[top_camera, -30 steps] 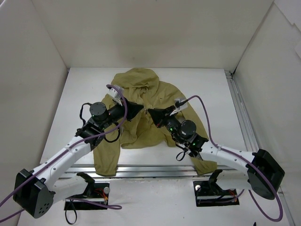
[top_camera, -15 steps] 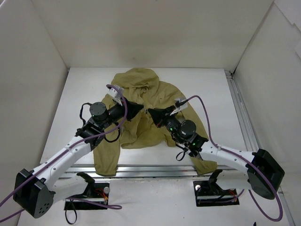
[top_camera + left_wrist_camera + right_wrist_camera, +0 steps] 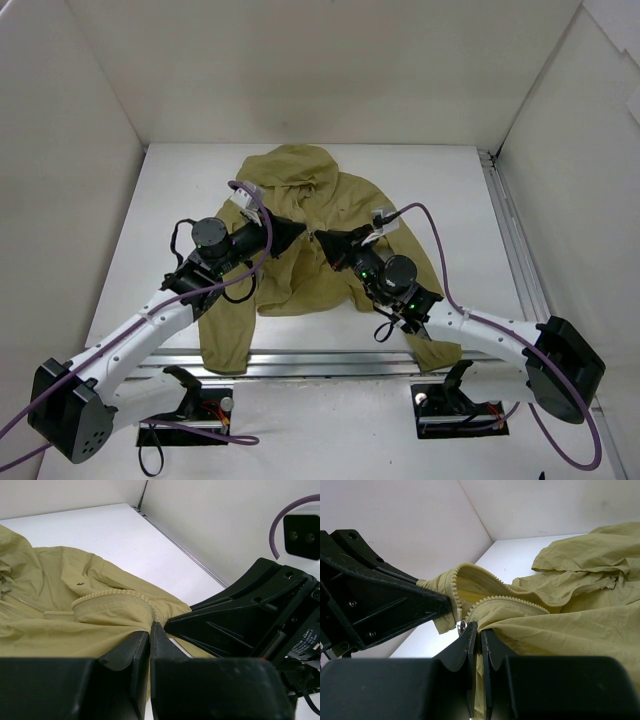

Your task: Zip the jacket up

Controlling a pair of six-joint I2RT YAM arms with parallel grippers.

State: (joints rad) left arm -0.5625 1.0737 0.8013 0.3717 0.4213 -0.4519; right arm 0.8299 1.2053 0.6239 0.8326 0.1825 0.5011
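Jacket [image 3: 300, 195]: crumpled mid-desk [image 3: 180, 200], hood at the far side.
Left gripper [image 3: 302, 233]: clamped on one front edge beside the teeth [image 3: 107, 596].
Right gripper [image 3: 322, 240]: clamped on the other edge, by what looks like the slider [image 3: 461, 625].
Progress: the two tooth rows gape apart, so zipping seems barely begun.

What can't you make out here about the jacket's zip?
- Top view: the front opening of the jacket, covered by the left claw and right claw.
- Right wrist view: the small metal piece at the claw tips, too small to identify.
- Left wrist view: chest mark, too tiny to read.
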